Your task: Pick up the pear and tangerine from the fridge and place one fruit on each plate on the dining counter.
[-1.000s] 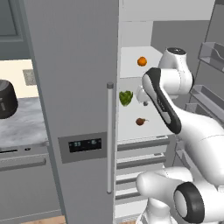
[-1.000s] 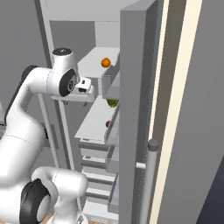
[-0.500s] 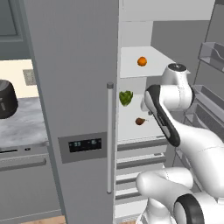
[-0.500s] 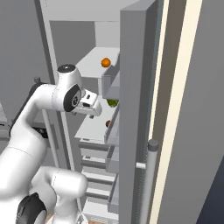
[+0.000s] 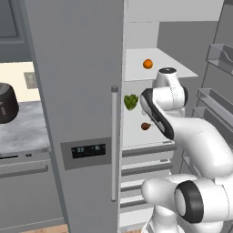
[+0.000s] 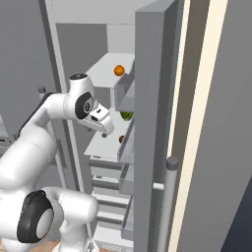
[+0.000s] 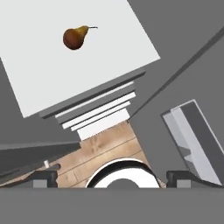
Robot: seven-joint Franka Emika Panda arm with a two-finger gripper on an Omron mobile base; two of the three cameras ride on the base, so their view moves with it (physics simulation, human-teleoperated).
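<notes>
The fridge (image 5: 82,91) stands with its right compartment open, white shelves showing in the centre of the left base view. The tangerine (image 5: 147,63) sits on the upper shelf (image 5: 177,68), in the upper middle of that view; in the right base view it appears in the upper left-centre. Being round, it shows no long axis.

The pear (image 7: 75,37) lies on its side on the lower white shelf (image 7: 87,70), in the upper left of the hand view. Its long axis runs roughly left to right in that frame, tilted slightly upward to the right: the broad brown-red base points left and down, the yellowish neck and thin stem point right. In the left base view the pear is a small brown spot in the middle of the frame, just left of the arm's dark joint; in the right base view it is partly hidden behind the door bin.

A green lumpy vegetable (image 5: 130,101) rests on the same lower shelf, up and to the left of the pear in the left base view.

The tool (image 7: 112,178) has its fingertips (image 7: 43,178) spread wide at the bottom edge of the hand view, nothing between them, well apart from the pear.

The dark display panel (image 5: 88,150) on the closed door carries pale marks too small to read.
</notes>
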